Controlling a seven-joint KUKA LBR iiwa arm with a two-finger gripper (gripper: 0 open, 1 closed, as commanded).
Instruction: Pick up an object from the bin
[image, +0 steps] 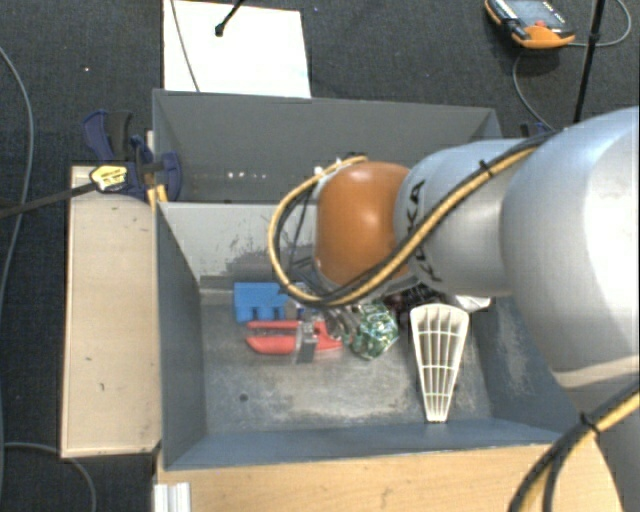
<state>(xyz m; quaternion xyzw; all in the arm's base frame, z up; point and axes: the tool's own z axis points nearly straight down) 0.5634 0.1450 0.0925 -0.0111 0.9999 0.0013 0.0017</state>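
My gripper (306, 338) reaches down below the orange wrist cover, at the middle of the bin floor. Its tip is right at a flat red object (270, 343), on that object's right end. A blue block (257, 301) lies just behind the red object, touching it or nearly so. Just right of the gripper sits a crumpled green and white lump (374, 333). Whether anything is gripped cannot be made out.
A white ribbed cone (439, 358) lies at the right of the bin floor, its point toward the front wall. A dark red and black item (412, 297) peeks out under the arm. The arm covers the bin's back right.
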